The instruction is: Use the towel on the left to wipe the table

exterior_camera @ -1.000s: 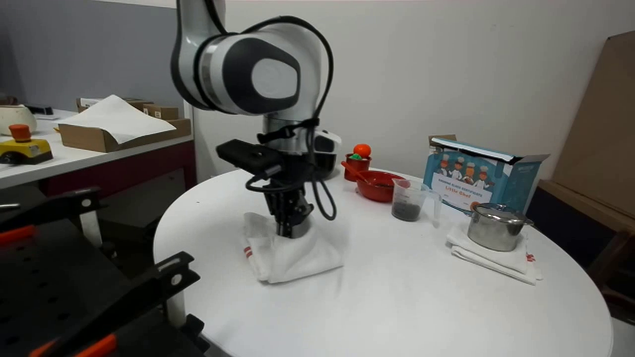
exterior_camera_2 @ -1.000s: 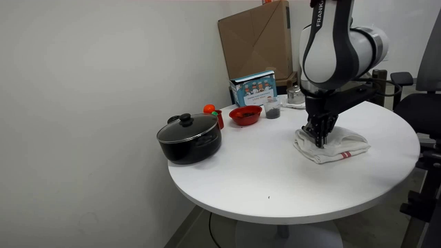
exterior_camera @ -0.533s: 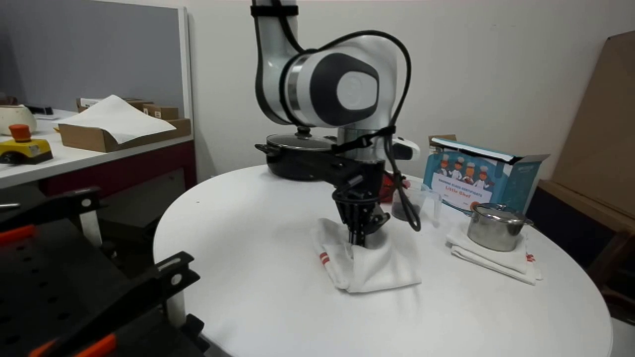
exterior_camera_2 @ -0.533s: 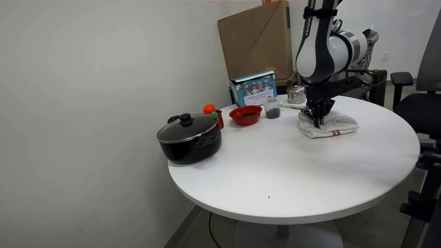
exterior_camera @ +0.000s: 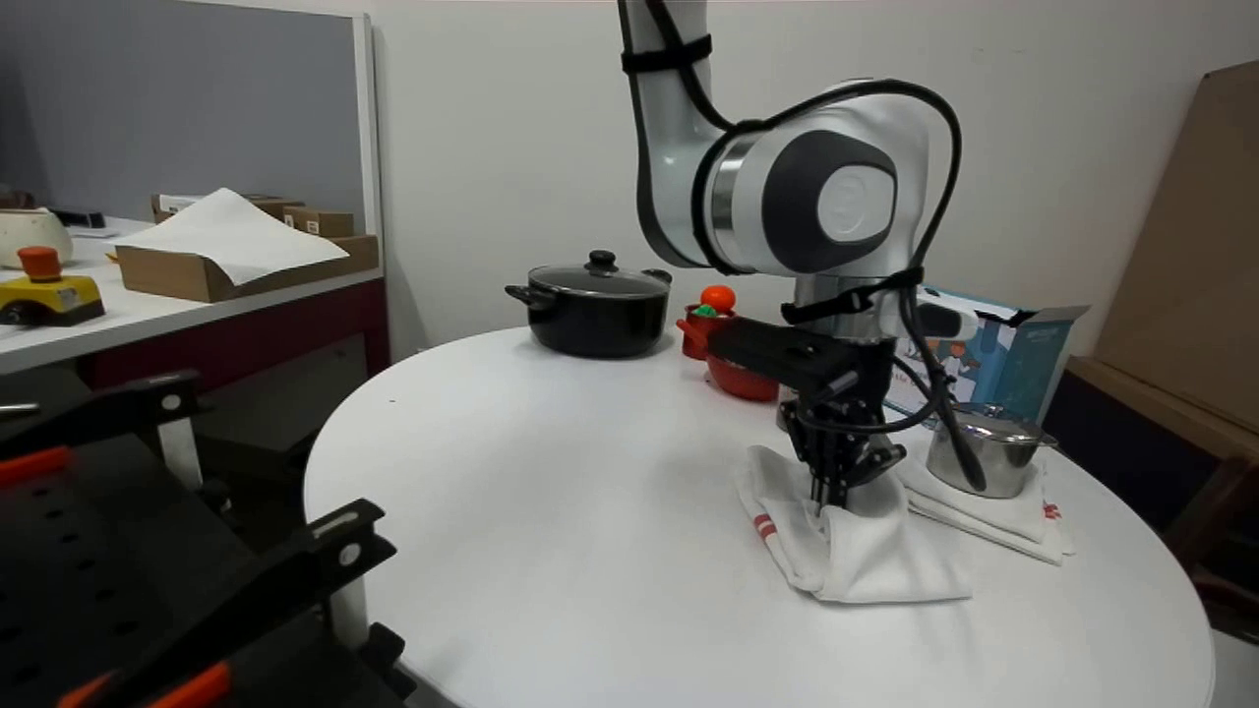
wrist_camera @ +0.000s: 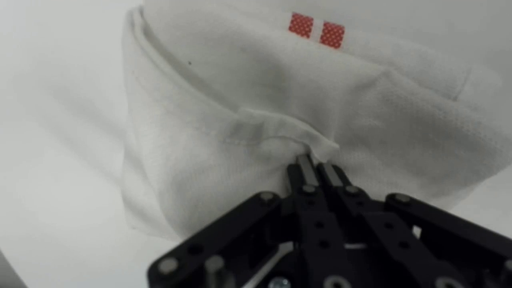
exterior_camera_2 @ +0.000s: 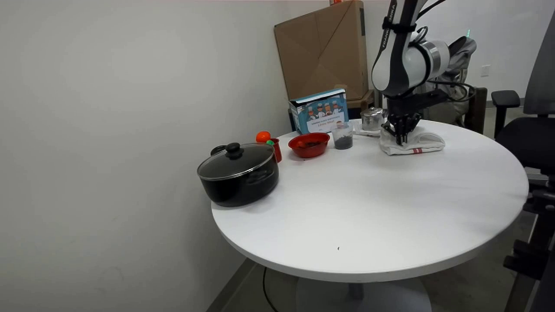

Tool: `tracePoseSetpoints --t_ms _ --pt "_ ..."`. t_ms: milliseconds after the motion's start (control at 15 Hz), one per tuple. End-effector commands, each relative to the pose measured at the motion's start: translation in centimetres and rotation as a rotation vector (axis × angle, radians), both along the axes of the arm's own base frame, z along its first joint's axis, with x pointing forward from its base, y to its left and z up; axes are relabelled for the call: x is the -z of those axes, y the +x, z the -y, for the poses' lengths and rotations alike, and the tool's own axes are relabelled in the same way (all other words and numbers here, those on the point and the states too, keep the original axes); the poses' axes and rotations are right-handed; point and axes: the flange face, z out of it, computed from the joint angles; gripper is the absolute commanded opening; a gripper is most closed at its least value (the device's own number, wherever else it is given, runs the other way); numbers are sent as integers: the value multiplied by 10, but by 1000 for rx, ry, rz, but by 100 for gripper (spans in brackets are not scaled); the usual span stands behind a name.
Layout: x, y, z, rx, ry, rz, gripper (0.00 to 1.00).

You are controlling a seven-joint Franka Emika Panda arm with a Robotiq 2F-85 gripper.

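Observation:
A white folded towel [exterior_camera: 885, 565] with red stripes lies on the round white table [exterior_camera: 511, 551]. It also shows in an exterior view [exterior_camera_2: 425, 142] and fills much of the wrist view [wrist_camera: 248, 76]. My gripper [exterior_camera: 829, 495] points down over the towel and is shut on a pinched fold of it. In the wrist view, the two fingertips [wrist_camera: 318, 162] are close together with a bit of cloth between them. The fingers also meet the towel in an exterior view [exterior_camera_2: 401, 141]. The towel's underside is hidden.
A small steel pot [exterior_camera: 989, 457] on a second folded towel [exterior_camera: 984, 526] stands close beside the gripper. A clear measuring cup [exterior_camera_2: 343, 138], red bowl [exterior_camera_2: 308, 148], blue box [exterior_camera_2: 323, 113], red cup [exterior_camera: 694, 344] and black lidded pot [exterior_camera: 598, 320] stand along the wall side.
My gripper has dragged the towel across the table toward the steel pot: rightward in one view, farther back in another. The black pot and red cup are no longer hidden by my arm in one view. The grip stays shut.

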Motion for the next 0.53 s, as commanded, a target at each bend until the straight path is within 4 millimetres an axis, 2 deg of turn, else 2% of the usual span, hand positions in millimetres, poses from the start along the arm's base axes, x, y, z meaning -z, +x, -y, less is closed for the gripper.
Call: tracePoseSetpoints --t_ms 0,133,333,400,467 --pt "27 7 16 44 -12 -23 7" --pt "30 7 -1 16 11 -34 7" --pt "31 -4 -44 -67 47 -52 7" --pt "30 -13 -65 -99 71 -59 7" --pt "25 -19 -78 -139 86 -61 7"
